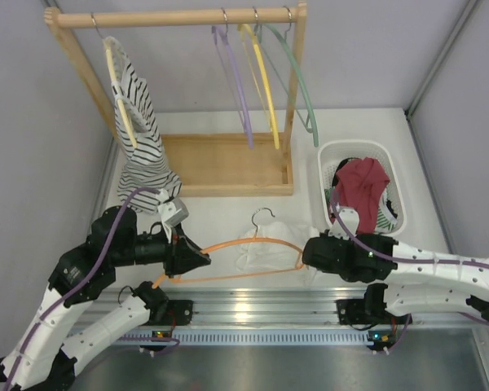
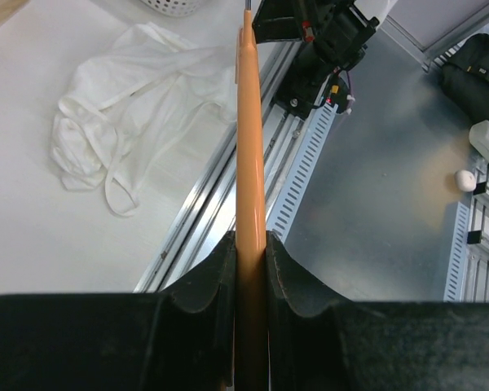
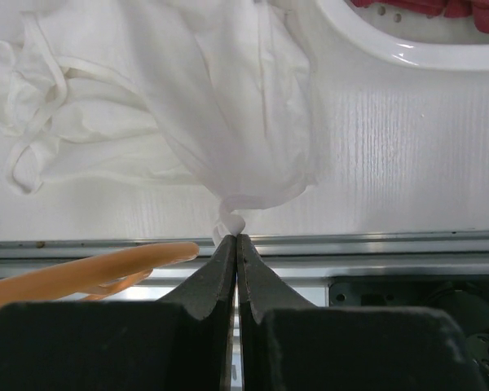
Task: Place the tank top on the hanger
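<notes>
Left gripper [image 2: 250, 244] clenched on hanger [image 2: 250, 155], its bar running toward 3 o'clock seen from above. Right gripper [image 3: 236, 242] pinches tank top [image 3: 228, 122] edge.

1. Robot lab test cell, not a home.
2. Left arm [image 1: 90, 273] and right arm [image 1: 428, 269] bolted to aluminium rail [image 1: 253, 299] at white table [image 1: 216, 213] edge.
3. Plain grey enclosure panels [image 1: 24, 163] around.
4. Staged props: small wooden rack [image 1: 171, 17], laundry basket [image 1: 354, 144].

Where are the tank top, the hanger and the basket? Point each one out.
tank top [image 2: 138, 98]: left wrist view, on its crumpled body.
hanger [image 2: 250, 163]: left wrist view, midway along the orange bar.
basket [image 1: 354, 144]: top external view, on its white far rim.
</notes>
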Controlling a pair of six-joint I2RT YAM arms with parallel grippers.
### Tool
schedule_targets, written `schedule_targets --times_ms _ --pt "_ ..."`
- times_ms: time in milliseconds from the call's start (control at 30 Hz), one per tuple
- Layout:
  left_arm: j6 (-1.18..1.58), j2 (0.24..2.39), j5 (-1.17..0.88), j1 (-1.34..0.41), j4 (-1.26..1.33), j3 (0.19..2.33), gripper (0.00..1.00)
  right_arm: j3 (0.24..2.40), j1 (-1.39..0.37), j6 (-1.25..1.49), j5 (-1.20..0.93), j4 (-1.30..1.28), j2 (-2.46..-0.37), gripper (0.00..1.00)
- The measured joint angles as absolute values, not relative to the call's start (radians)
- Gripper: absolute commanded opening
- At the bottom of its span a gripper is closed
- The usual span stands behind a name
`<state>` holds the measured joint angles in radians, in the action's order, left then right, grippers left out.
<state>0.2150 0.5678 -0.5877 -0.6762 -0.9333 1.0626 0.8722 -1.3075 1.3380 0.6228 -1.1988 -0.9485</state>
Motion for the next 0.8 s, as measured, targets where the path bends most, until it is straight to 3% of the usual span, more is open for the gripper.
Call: schedule_targets --times_ms 300,800 --pt "0.243 0.571 -0.597 -0.676 -0.905 0.976 0.0 0.915 -1.296 1.286 0.622 -1.206 -0.949 0.0" --pt "0.35 0.606 -0.625 -0.676 -0.647 0.834 0.0 0.982 -1.227 1.161 0.603 -1.207 -0.949 0.0"
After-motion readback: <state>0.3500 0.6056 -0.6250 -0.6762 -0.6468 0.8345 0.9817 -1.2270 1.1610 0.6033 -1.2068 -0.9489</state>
